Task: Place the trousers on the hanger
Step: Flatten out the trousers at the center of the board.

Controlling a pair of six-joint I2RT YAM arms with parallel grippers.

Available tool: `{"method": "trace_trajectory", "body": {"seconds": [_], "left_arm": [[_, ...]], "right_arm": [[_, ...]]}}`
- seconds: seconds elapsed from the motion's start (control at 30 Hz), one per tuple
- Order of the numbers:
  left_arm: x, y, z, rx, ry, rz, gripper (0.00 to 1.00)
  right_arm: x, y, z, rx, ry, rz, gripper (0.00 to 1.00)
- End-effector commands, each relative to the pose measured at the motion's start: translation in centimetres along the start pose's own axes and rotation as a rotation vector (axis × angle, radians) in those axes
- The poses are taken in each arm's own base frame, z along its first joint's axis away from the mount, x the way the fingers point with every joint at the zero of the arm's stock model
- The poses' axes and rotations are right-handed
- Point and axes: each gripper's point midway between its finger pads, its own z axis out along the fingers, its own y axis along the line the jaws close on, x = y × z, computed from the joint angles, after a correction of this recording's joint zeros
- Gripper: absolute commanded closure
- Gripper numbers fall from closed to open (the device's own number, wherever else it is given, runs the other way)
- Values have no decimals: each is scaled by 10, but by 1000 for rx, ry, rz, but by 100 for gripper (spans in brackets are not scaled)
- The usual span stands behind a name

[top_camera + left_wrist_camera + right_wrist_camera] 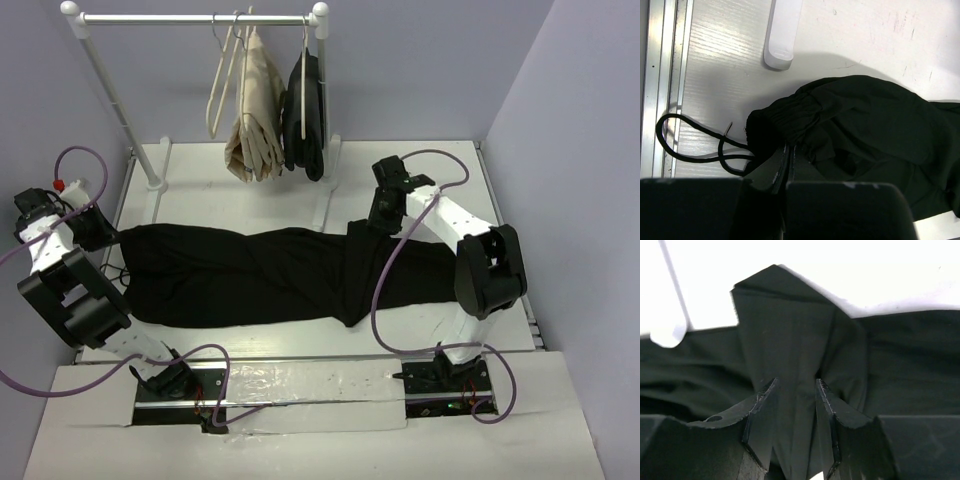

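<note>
1. The left hand (791,152) is clamped almost shut on the waistband of the trousers (250,275).
2. The right hand (796,387) pinches a raised fold.
3. The trousers lie black and rumpled across the bench (250,200). The hanger (213,100) hangs on the rail (180,18).

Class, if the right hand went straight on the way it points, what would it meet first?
The trousers: their black fabric lies between the fingers of the right hand and fills the path ahead; depth beyond is unclear.
</note>
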Motion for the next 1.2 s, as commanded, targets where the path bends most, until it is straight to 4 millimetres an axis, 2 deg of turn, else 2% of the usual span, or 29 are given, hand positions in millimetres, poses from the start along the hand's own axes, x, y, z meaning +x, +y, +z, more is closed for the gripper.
{"method": "trace_trajectory", "body": {"seconds": [0.0,0.2,0.3,0.37,0.5,0.6,0.7,0.77,0.87,0.93,0.97,1.0,1.17], "left_arm": [[-16,-7,-11,4,-59,47,100],[-12,-8,-10,7,-53,38,100],[-13,-8,-10,6,-55,38,100],[-14,-8,-11,4,-57,39,100],[-15,-9,-11,4,-61,40,100],[-14,-9,-11,2,-60,38,100],[-14,-8,-10,2,-60,33,100],[-14,-8,-10,3,-61,32,100],[-14,-8,-10,4,-59,31,100],[-14,-8,-10,4,-58,33,100],[-14,-8,-10,3,-57,34,100],[-14,-8,-11,0,-57,35,100],[-14,-7,-10,-2,-58,37,100]], "right_arm": [[-13,-2,8,-21,-5,62,58],[-17,-7,39,-21,39,101,55],[-28,-3,46,-32,19,101,56],[-25,2,54,-46,47,102,57],[-21,-1,65,-27,62,103,57],[-22,-6,70,-10,60,109,55],[-25,-4,75,-23,53,104,53],[-28,-2,77,-28,43,109,57],[-35,0,80,-29,27,117,71],[-38,-2,81,-27,25,124,83],[-40,-3,80,-29,20,125,96],[-44,-7,78,-13,3,127,99],[-69,-9,55,-5,-72,92,100]]}}
